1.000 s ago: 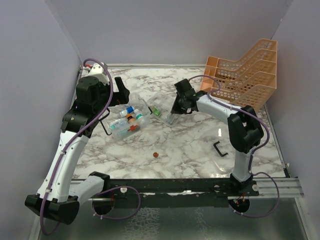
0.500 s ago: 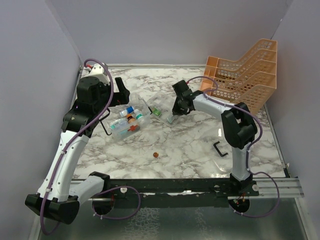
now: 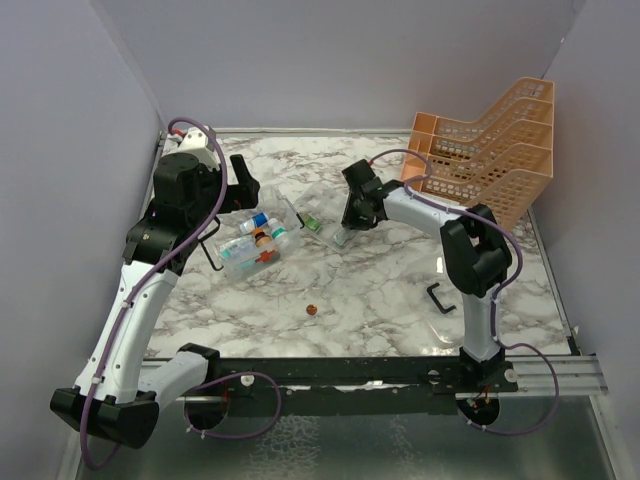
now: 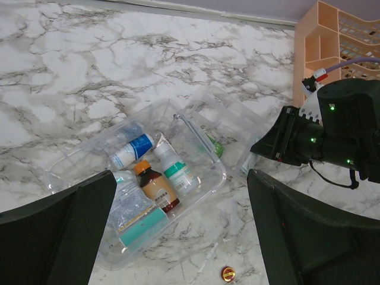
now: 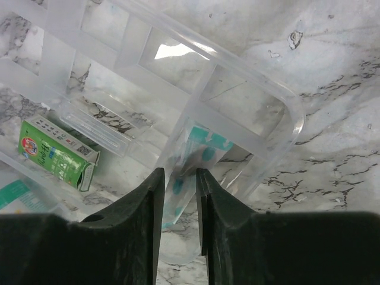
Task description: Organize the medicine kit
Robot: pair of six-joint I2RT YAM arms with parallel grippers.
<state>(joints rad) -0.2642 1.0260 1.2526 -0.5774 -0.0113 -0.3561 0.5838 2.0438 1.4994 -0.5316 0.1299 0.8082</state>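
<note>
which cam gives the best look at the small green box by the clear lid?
Right wrist. The green box is close and sharp there, with its printed faces showing, lying beside the clear lid. Top external shows it only as a small green speck. Left wrist catches just a green sliver behind the lid.

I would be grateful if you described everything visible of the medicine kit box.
The medicine kit is a clear plastic rectangular box, lying open and slantwise on the marble table. It holds a blue-labelled bottle, a brown bottle with an orange cap, a white bottle with a green label, and sachets. Its ribbed clear lid is folded out beside it, toward the right gripper, whose fingertips are poised over the lid's corner.
</note>
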